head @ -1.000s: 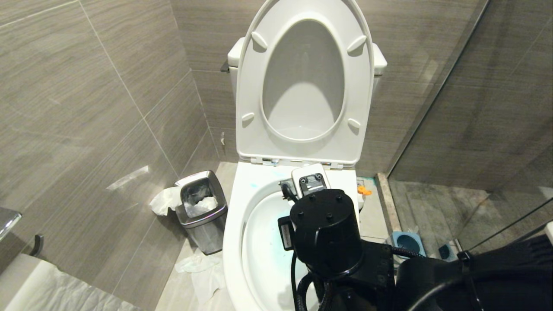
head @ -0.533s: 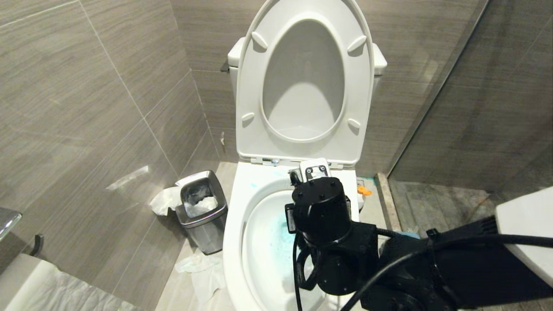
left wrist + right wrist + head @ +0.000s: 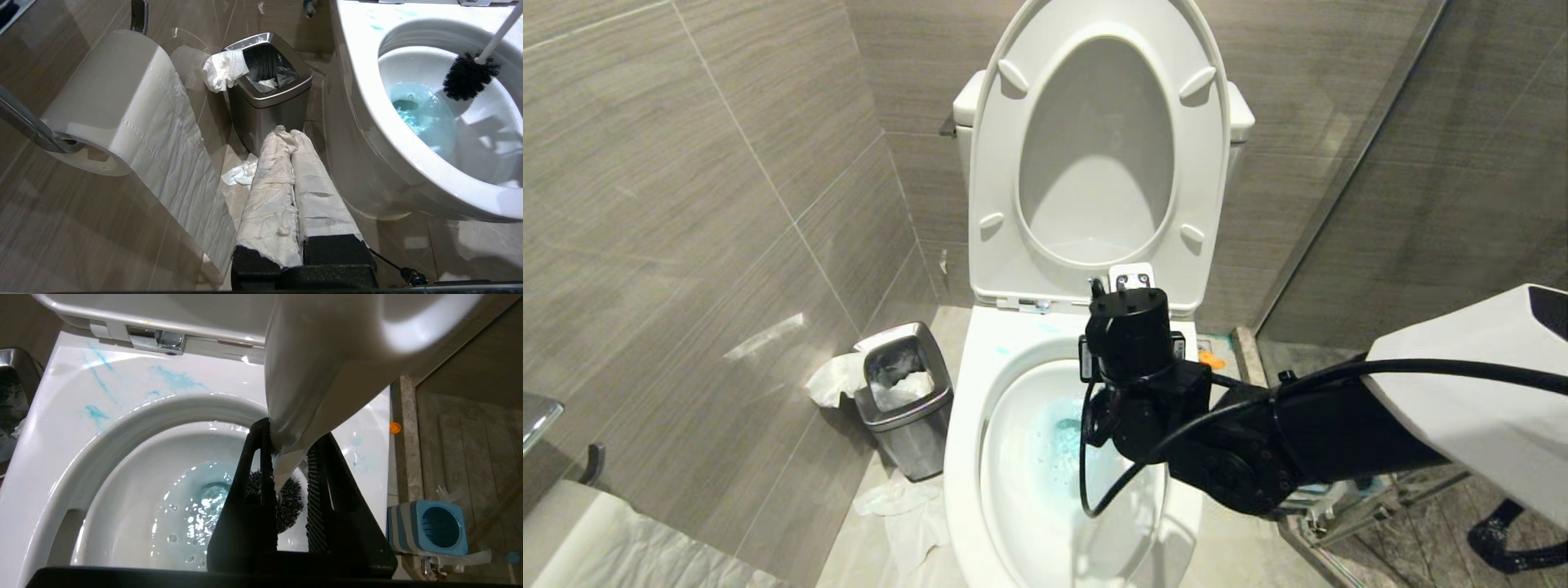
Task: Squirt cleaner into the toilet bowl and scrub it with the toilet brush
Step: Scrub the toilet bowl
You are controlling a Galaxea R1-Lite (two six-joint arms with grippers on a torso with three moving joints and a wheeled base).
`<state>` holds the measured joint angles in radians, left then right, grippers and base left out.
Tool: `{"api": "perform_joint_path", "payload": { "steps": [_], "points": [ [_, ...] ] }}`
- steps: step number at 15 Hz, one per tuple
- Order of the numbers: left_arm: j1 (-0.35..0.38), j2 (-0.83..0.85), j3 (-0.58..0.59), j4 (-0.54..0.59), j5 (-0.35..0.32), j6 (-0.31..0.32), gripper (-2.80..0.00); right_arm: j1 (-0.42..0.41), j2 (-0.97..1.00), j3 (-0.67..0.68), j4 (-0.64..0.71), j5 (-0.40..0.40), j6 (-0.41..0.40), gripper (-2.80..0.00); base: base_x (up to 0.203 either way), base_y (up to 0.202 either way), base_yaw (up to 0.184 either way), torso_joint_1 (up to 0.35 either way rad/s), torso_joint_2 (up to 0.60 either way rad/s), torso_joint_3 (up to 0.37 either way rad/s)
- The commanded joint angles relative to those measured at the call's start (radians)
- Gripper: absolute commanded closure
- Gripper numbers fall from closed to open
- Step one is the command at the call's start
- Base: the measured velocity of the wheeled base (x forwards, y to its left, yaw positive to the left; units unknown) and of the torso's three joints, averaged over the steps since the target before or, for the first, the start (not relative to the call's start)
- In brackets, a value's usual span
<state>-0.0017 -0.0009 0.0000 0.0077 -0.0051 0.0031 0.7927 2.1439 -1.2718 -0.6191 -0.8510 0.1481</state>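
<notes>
Moved: right gripper [image 3: 286,486] has pushed farther back over the toilet bowl [image 3: 968,425].
Fingers: right clamped on toilet brush [image 3: 470,77] handle; left gripper [image 3: 292,163] closed, empty.
Brush axis: slanted, bristles down beyond the fingers, above turquoise cleaner [image 3: 421,112].

Bathroom, small tiled stall. White toilet bowl [image 3: 980,457] with seat and lid raised, grey wall tiles [image 3: 686,204], steel pedal bin [image 3: 907,400] with tissue, toilet paper roll [image 3: 114,106] on chrome holder, glass shower partition [image 3: 1421,204].
</notes>
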Motion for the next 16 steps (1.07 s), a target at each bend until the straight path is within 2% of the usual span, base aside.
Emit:
{"api": "perform_joint_path", "payload": {
  "steps": [1,11,16],
  "points": [
    [0.0,0.001,0.002,0.0,0.001,0.0,0.0,-0.013,0.049,-0.046,-0.005,-0.003,0.001,0.0,0.0,0.0,0.0,0.0,0.0,0.0],
    [0.0,0.001,0.002,0.0,-0.001,0.0,0.0,0.011,0.208,-0.275,0.004,-0.006,-0.014,0.0,0.0,0.0,0.0,0.0,0.0,0.0],
    [0.0,0.001,0.002,0.0,0.0,0.0,0.0,0.071,0.299,-0.465,0.09,-0.008,-0.016,0.0,0.0,0.0,0.0,0.0,0.0,0.0]
  ]
}}
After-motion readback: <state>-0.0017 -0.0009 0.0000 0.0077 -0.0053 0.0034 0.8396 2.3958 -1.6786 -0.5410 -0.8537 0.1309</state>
